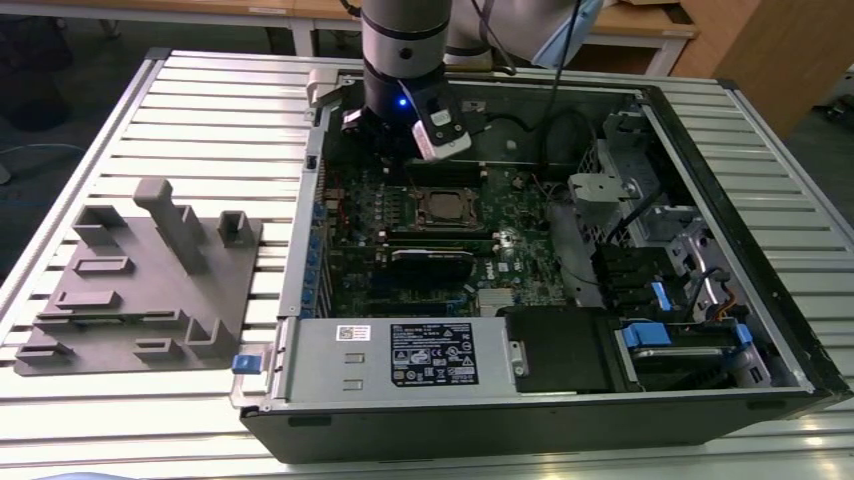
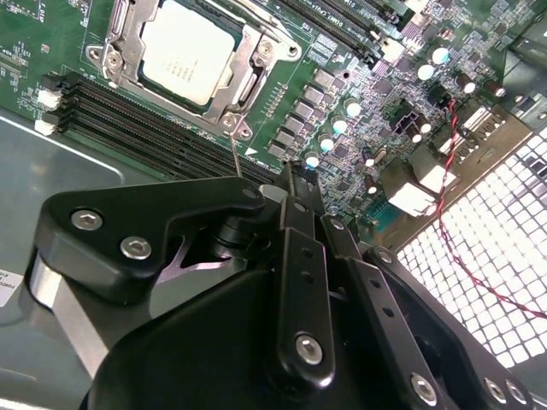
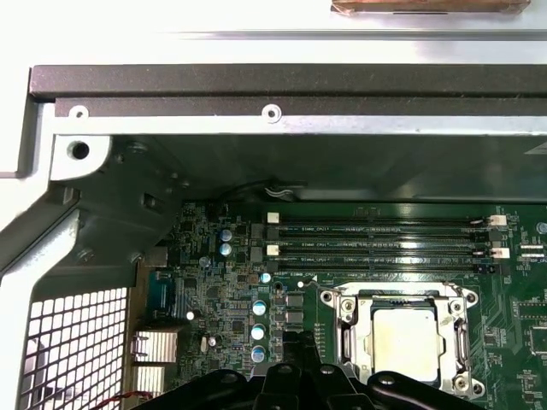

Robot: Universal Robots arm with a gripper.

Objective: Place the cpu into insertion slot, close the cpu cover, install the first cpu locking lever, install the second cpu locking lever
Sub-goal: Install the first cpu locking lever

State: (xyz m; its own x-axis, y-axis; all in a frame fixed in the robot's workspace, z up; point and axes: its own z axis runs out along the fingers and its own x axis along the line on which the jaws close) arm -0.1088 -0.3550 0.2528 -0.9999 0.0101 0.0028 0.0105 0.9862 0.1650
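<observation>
We find the cpu [image 2: 188,60] seated in the insertion slot [image 2: 109,58], with the cpu cover [image 2: 250,84] lying flat around it. The gripper [image 2: 295,172], fingers together and holding nothing, hovers over the motherboard [image 2: 26,30] just beside the slot's corner.

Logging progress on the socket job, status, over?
End effector low over green motherboard, beside silver-rimmed square socket. Silver-grey square cpu seated, thin silver metal cover frame down around it. Thin wire lever runs from socket corner toward end effector. Nothing blocking.
</observation>
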